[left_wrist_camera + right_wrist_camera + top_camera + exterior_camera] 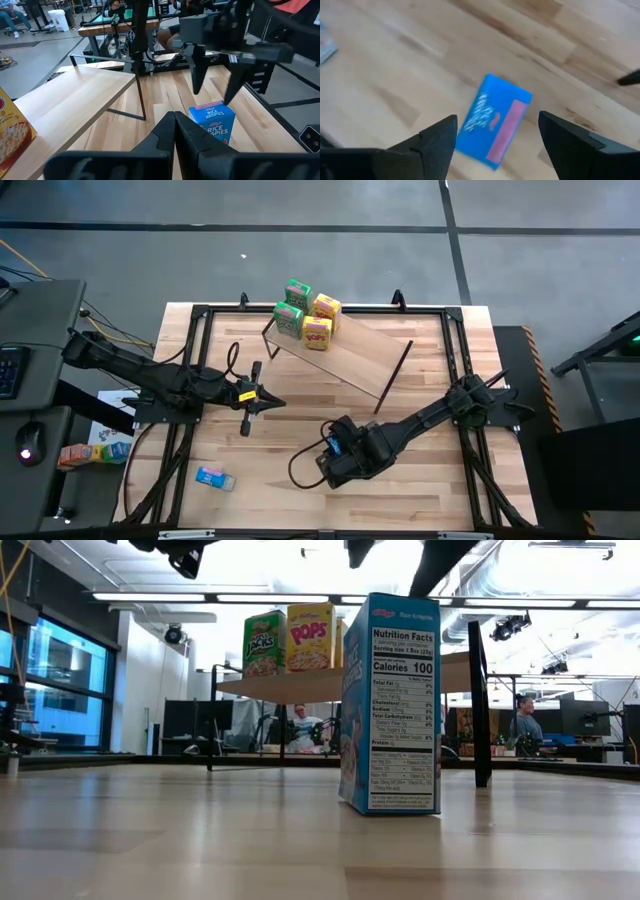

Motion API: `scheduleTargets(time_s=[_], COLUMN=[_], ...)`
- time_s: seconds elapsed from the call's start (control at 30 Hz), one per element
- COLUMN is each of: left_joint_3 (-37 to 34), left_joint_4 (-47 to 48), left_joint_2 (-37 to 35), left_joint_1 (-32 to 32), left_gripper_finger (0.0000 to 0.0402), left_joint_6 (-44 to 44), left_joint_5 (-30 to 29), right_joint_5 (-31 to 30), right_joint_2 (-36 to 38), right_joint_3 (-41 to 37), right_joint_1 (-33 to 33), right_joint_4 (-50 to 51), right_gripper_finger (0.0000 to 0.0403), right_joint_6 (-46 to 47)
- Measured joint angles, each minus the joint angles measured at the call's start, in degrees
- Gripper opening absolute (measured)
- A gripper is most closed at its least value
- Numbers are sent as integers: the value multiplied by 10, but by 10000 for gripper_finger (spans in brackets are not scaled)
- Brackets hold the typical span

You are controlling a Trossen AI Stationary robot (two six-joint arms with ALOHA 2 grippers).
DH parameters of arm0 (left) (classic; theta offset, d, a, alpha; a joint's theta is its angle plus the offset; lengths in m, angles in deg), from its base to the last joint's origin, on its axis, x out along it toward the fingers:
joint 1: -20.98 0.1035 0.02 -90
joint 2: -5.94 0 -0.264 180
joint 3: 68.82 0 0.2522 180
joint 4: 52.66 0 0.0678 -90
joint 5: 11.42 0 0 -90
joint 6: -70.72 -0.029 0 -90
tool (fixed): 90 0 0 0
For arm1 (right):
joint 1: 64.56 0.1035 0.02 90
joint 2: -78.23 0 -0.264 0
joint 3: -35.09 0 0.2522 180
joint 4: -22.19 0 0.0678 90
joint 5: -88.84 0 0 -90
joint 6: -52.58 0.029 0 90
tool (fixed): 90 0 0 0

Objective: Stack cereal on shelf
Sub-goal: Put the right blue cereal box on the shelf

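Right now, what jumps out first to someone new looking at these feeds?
The right gripper, fingers open, hangs over a blue cereal box standing upright on the table, near the middle. Behind it, four boxes, two green and two yellow, cluster at one end of the wooden shelf. Another blue box lies flat near the table's front left, and the left gripper waits shut at the left.

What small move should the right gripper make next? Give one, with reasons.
Probably lower straight down and close. The right gripper hangs open above the upright blue box, fingers either side of its top, not touching. Four boxes already sit on the shelf; the left gripper waits shut nearby.
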Motion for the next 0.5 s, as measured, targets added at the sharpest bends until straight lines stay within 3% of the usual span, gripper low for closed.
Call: scheduleTargets(time_s=[0.23, 0.5], left_joint_3=[0, 0], left_joint_4=[1, 1], left_joint_2=[0, 0], left_joint_1=[0, 0], left_gripper_finger=[0, 0], left_joint_6=[1, 1], left_joint_5=[0, 0], right_joint_5=[-6, -14], right_joint_2=[-1, 0], right_joint_3=[-61, -62], right_joint_1=[-5, -7], right_joint_4=[-35, -48], right_gripper_finger=[271, 271], right_joint_6=[43, 42])
